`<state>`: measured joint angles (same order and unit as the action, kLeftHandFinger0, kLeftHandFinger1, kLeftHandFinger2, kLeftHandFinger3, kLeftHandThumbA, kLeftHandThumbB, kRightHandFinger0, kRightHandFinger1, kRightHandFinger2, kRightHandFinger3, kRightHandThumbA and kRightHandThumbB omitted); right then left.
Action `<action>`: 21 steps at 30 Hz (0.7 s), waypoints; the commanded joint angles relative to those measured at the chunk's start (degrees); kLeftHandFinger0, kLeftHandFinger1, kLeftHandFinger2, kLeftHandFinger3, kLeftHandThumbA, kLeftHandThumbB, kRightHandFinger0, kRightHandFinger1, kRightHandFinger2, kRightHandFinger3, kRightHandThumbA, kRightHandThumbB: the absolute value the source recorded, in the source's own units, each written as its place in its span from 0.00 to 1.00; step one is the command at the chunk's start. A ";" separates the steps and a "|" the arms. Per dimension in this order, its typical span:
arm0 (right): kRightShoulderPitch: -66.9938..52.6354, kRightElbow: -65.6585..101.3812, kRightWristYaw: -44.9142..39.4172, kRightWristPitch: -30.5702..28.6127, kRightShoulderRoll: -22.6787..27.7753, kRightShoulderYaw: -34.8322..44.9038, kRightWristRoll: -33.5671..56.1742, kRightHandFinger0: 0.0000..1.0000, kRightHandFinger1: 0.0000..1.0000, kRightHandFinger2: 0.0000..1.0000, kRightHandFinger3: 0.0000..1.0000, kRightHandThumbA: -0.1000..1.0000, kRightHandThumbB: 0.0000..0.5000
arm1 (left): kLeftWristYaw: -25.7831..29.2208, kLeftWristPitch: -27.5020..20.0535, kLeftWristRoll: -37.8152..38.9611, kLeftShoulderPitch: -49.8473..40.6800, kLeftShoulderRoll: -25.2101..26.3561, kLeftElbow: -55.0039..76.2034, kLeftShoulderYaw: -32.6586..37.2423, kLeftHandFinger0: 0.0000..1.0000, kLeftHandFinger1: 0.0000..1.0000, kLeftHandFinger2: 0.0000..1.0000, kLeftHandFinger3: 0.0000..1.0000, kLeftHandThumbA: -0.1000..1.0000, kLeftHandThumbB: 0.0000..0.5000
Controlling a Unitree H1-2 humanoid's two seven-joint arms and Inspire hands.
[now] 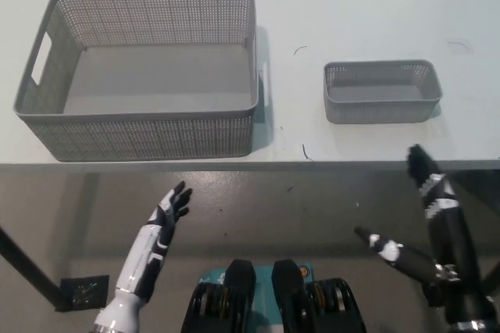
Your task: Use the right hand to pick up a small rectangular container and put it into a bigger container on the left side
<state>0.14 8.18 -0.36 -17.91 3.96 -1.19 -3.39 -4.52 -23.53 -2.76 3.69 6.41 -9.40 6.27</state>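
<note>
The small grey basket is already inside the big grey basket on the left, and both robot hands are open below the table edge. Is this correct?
Not quite. In the head view the small grey basket stands on the white table, apart from and right of the big grey basket, which holds nothing. Left hand and right hand are open, but the right hand's fingers reach up over the table edge.

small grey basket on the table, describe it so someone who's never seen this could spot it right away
Start at the white table and find the large grey mesh basket on its left side. Look to the right of it, across a bare gap, to the small grey basket near the table's front edge. It is the same perforated grey but far smaller and shallower, empty, and lies just beyond the black right hand.
</note>
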 commanded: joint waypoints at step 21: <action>42.07 10.85 -18.44 35.72 36.95 3.79 -11.16 1.00 1.00 1.00 1.00 1.00 0.70 | -3.47 -3.40 2.41 -0.58 0.77 2.03 0.90 1.00 1.00 1.00 1.00 1.00 0.73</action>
<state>21.19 17.51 -2.94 -5.11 26.02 8.67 -6.03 -6.99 -24.36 -1.57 3.15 6.28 -9.32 7.70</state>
